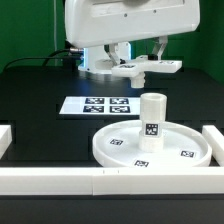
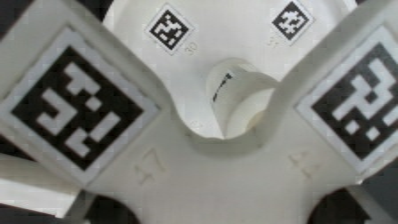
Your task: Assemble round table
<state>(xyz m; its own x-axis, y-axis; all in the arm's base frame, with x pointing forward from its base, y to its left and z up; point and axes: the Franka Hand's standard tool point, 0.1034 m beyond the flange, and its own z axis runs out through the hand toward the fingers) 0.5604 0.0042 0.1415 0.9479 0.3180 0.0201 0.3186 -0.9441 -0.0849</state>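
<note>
On the white rimmed disc [image 1: 176,138], short tagged leg [image 1: 152,118] upright

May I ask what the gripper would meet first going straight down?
The gripper holds the cross piece; below, it would probably meet the leg on the disc, though depth is unclear.

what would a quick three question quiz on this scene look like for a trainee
1. True or false: the leg stands upright on the disc.
2. What fills the wrist view? A) cross B) leg C) disc
3. Fill in: the marker board lies to the exterior view's ___ of the leg.
Key: 1 true; 2 A; 3 left
</note>
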